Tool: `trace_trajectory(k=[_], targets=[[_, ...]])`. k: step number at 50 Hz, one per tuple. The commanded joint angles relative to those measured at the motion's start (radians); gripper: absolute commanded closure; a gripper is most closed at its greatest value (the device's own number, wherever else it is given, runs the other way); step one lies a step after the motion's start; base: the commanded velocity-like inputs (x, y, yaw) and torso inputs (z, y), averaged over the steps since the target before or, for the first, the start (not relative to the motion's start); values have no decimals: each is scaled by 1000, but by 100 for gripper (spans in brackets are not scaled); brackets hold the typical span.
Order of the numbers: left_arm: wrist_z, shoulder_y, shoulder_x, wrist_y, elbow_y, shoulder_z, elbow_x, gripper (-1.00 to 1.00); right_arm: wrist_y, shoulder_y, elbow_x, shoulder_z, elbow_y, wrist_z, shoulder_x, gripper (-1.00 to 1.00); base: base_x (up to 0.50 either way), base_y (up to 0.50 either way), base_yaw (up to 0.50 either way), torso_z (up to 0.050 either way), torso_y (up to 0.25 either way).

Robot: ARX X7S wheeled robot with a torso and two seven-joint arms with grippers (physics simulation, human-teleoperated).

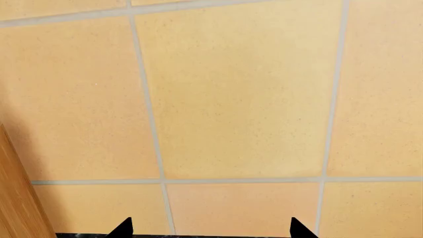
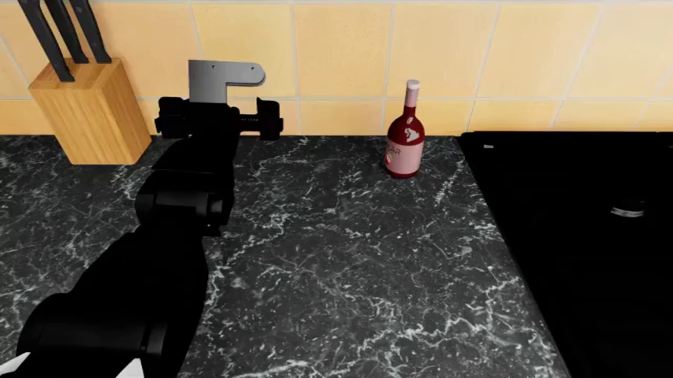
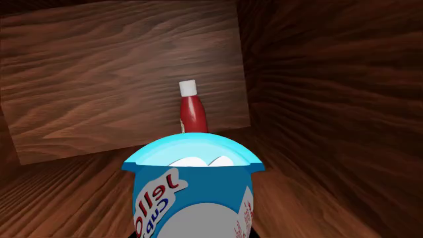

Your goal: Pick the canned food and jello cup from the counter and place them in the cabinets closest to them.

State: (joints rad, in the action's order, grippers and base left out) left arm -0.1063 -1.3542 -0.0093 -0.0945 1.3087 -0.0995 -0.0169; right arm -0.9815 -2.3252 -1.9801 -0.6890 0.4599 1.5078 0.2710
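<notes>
The jello cup (image 3: 193, 193), cyan-blue and white with red lettering, fills the near part of the right wrist view and sits inside a dark wooden cabinet (image 3: 99, 74). My right gripper (image 3: 191, 234) is shut on the jello cup, and the cup hides its fingers. That arm does not show in the head view. My left gripper (image 1: 210, 230) is open and holds nothing; it faces the tiled wall just above the counter (image 2: 347, 260). In the head view the left gripper (image 2: 219, 110) is stretched to the back of the counter. The canned food is out of view.
A red sauce bottle (image 3: 192, 111) with a white cap stands behind the cup in the cabinet. On the counter, a red wine bottle (image 2: 404, 134) stands by the wall and a wooden knife block (image 2: 90, 110) stands left of my left gripper. The black stove top (image 2: 589, 236) lies at right.
</notes>
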Motion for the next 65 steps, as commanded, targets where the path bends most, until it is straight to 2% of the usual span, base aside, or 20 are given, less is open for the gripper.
trace_trajectory(k=[1,11,22,23,46,65], targets=[[1,1,0,-3,0,-7,1,-100,-24,29,82,12,146,-75,8,100,0,0,0,0,0],[1,0,1,-5,0,-14,0,-100,-77,102,86,-37,250,-116,0,100,5,0,0,0,0],[2,1,0,-4,0,-14,-2,-100,-84,217,102,-72,244,-138,17,100,8,0,3,0,0],[2,1,0,-4,0,-14,-2,-100,-83,220,103,-74,243,-135,18,-100,0,-3,3,0,0],[12,1,1,-3,0,-19,-2,-100,-57,257,94,-61,203,-151,37,-100,6,0,2,0,0],[17,1,1,-4,0,-18,-3,-100,-59,240,123,-75,196,-222,22,-100,6,0,3,0,0]])
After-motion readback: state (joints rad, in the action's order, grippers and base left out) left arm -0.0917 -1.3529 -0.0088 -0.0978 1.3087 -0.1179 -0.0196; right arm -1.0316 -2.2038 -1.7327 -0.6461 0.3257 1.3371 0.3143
